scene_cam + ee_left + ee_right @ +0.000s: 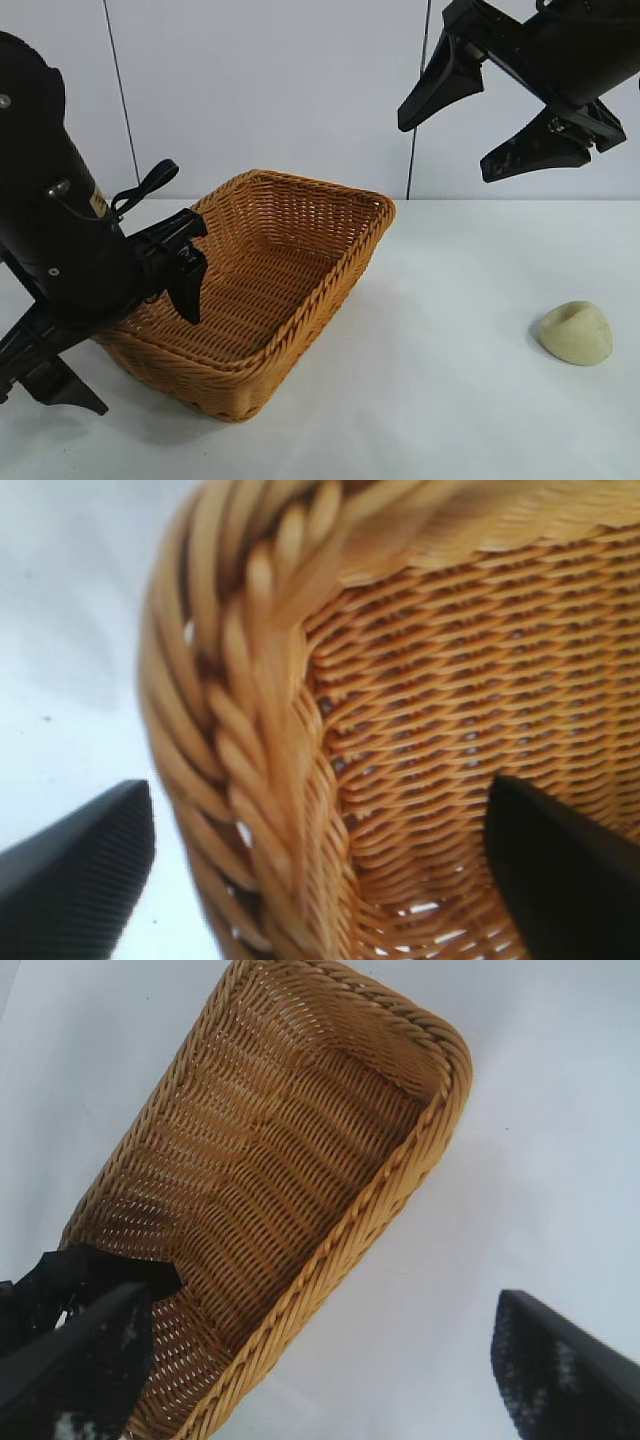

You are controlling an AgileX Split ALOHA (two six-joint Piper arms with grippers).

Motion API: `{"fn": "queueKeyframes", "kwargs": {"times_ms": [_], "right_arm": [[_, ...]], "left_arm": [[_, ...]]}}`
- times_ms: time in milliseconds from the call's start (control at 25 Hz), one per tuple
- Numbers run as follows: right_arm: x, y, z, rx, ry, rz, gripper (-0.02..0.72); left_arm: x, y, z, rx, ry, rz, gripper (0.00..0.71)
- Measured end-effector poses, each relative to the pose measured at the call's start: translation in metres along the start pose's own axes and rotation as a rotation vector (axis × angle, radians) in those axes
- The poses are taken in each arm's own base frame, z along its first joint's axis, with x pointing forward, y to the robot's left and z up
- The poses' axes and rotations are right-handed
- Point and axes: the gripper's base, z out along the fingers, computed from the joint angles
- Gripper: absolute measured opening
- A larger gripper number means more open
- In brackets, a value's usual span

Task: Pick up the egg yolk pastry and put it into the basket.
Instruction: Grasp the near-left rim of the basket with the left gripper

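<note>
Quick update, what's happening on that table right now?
Left end effector open, straddling the basket rim. Right end effector open, raised high, empty. Egg yolk pastry on the table, outside basket, untouched. Nothing in the way.

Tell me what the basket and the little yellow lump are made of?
The basket looks like woven wicker, orange-brown with a slight sheen; you can see the strands crossing and a braided rim. The egg yolk pastry looks like soft baked dough, pale yellow, smooth and matte, with a dent on one side. I cannot be sure it is real food.
</note>
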Motion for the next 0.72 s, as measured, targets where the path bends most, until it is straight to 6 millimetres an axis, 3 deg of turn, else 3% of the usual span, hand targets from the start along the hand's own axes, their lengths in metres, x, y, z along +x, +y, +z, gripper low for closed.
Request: {"fn": "queueKeyframes", "kwargs": {"times_ms": [400, 480, 720], "right_arm": [[0.0001, 0.0, 0.0, 0.0, 0.001, 0.0, 0.657], [0.0001, 0.0, 0.0, 0.0, 0.001, 0.0, 0.657], [0.0001, 0.0, 0.0, 0.0, 0.001, 0.0, 0.657]], "left_arm": [[0.0024, 0.0001, 0.0001, 0.0, 0.026, -0.08, 0.118], [0.0026, -0.0005, 0.0001, 0.007, 0.029, -0.077, 0.085], [-0.0031, -0.0059, -0.0074, 0.008, 0.041, -0.069, 0.084]]}}
